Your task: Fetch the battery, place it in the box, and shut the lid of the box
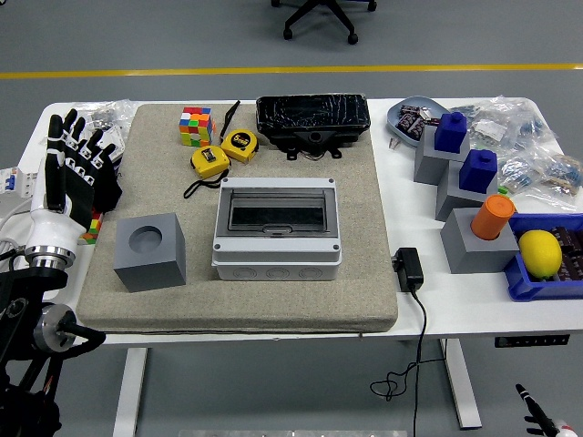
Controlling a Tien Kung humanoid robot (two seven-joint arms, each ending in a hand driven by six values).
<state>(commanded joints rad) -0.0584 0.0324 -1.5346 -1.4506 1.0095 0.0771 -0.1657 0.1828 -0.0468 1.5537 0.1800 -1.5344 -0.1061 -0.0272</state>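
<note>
A grey junction box (pixel 277 229) with a clear hinged lid (pixel 277 215) lies shut in the middle of the grey mat (pixel 246 300). A black wrapped battery pack (pixel 312 122) lies at the mat's far edge, behind the box. My left hand (pixel 76 164) is raised at the mat's left edge, fingers spread and empty, left of a grey cube with a round hole (pixel 150 251). Only a tip of my right hand (pixel 536 420) shows at the bottom right corner, below the table.
A Rubik's cube (pixel 196 126) and two yellow tape measures (pixel 223 153) lie at the mat's far left. A black power adapter (pixel 409 269) with its cord lies right of the mat. Grey blocks with blue and orange pieces (pixel 466 191), a lemon (pixel 540 252) in a blue bin and bagged parts fill the right side.
</note>
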